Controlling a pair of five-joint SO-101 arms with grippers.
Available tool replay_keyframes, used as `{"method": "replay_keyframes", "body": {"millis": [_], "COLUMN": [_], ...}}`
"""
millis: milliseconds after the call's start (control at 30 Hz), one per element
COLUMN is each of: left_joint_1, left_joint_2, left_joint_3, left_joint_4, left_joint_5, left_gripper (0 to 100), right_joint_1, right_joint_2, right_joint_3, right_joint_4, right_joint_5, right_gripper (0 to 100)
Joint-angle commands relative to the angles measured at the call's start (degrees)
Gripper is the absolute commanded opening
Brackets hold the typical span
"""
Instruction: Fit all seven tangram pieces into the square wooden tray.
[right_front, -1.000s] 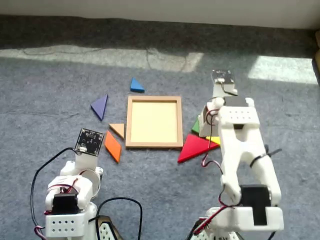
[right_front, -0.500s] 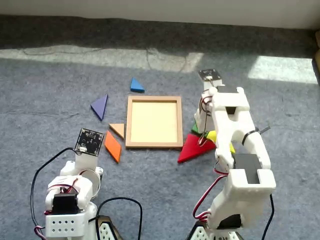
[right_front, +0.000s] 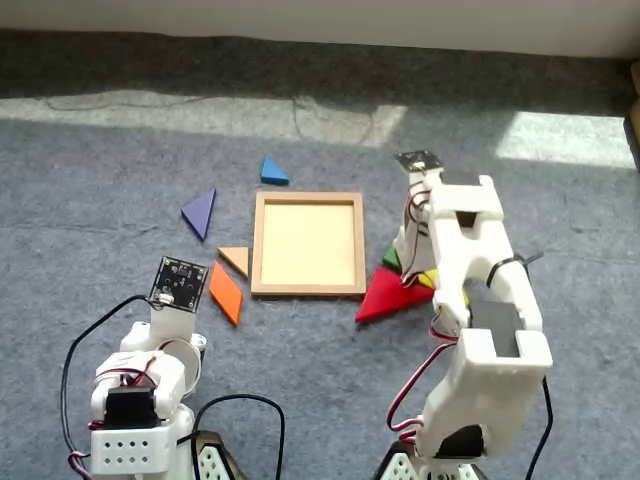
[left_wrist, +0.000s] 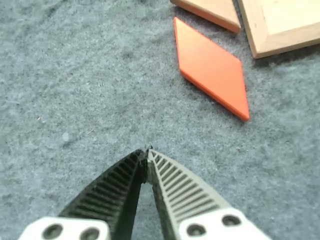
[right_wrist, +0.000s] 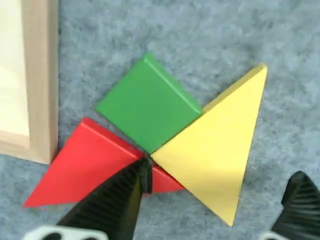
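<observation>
The square wooden tray (right_front: 307, 197) lies with nothing in it. Around it are a blue triangle (right_front: 273, 171), a purple triangle (right_front: 201, 211), a tan triangle (right_front: 236, 259) and an orange parallelogram (right_front: 225, 292). The red triangle (right_front: 392, 294), green square (right_front: 391, 254) and yellow triangle (right_front: 428, 279) cluster at the tray's right side under my right arm (right_front: 455, 230). My right gripper (right_wrist: 220, 182) hangs open above the yellow triangle (right_wrist: 220, 150), one fingertip where it meets the green square (right_wrist: 147, 102) and red triangle (right_wrist: 90, 160). My left gripper (left_wrist: 146, 155) is shut on nothing, near the orange parallelogram (left_wrist: 212, 67).
Everything lies on grey carpet (right_front: 120, 150). A sunlit strip crosses the far side. The tray's corner (left_wrist: 272, 40) and the tan triangle (left_wrist: 210, 10) lie beyond the parallelogram in the left wrist view. A tray rim (right_wrist: 40, 75) runs beside the green square.
My right arm has swung toward the tray and its wrist has shifted a little over the green, yellow and red pieces. The left arm and all pieces have stayed put.
</observation>
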Motion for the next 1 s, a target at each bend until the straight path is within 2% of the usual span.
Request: {"method": "replay_keyframes", "body": {"millis": [0, 333, 533, 833, 967], "left_joint_1": [-0.75, -0.75, -0.75, -0.75, -0.75], "left_joint_2": [-1.80, -1.80, -1.80, -1.80, -1.80], "left_joint_3": [1.10, 1.10, 1.19, 1.19, 1.19], "left_joint_4": [-1.23, -1.23, -1.23, -1.23, -1.23], "left_joint_5": [0.26, 0.26, 0.26, 0.26, 0.26], "left_gripper": [0, 0, 0, 0, 0], "right_joint_1": [0.57, 1.71, 1.71, 0.92, -0.13], "right_joint_2": [3.65, 7.16, 7.16, 6.90, 6.90], "right_joint_3": [-3.03, -6.46, -6.64, -6.99, -6.99], "right_joint_4": [-0.04, 0.31, -0.13, -0.13, -0.66], "right_joint_5": [0.53, 0.53, 0.62, 0.44, -4.40], "right_gripper": [39.3, 39.2, 30.0, 29.6, 31.5]}}
